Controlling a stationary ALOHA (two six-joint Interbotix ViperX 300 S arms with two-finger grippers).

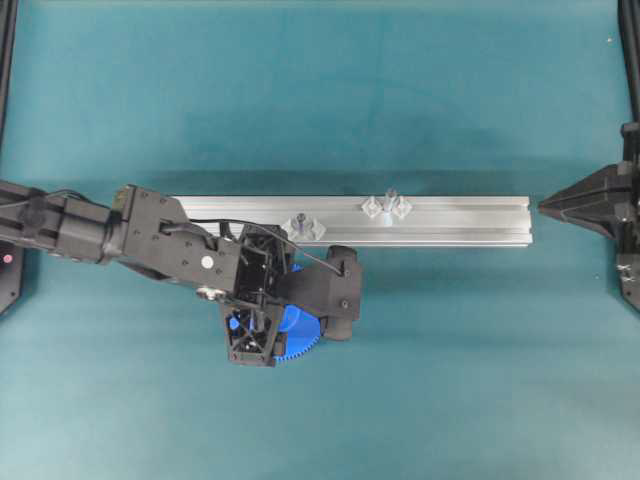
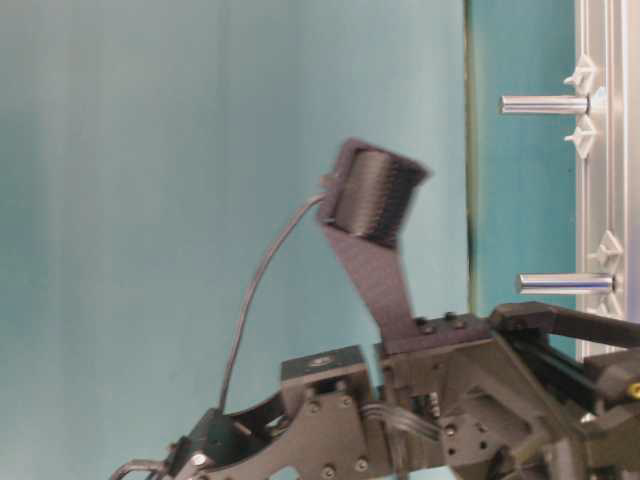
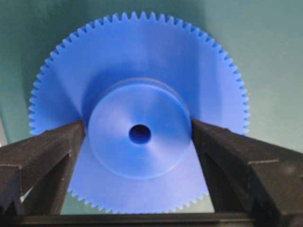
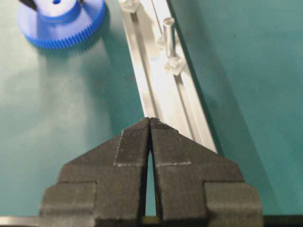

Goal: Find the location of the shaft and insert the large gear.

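Note:
The large gear (image 3: 137, 71), a bright blue toothed disc with a raised hub and a centre hole, lies flat on the green mat. My left gripper (image 3: 137, 125) is open right over it, one finger (image 3: 52, 151) at each side of the hub. In the overhead view the left gripper (image 1: 262, 315) hides most of the gear (image 1: 300, 335). The shaft (image 1: 388, 198), a pale pin between two clear diamond brackets, stands on the aluminium rail (image 1: 460, 220), up and to the right of the gear. My right gripper (image 4: 150, 120) is shut and empty at the rail's right end, with the shaft (image 4: 169, 30) ahead of it.
A second, dark-tipped pin (image 1: 298, 222) with clustered clear brackets stands on the rail just above my left gripper. Both pins also show at table level, the shaft (image 2: 545, 104) and the other pin (image 2: 565, 283). Green mat surrounds the rail on all sides.

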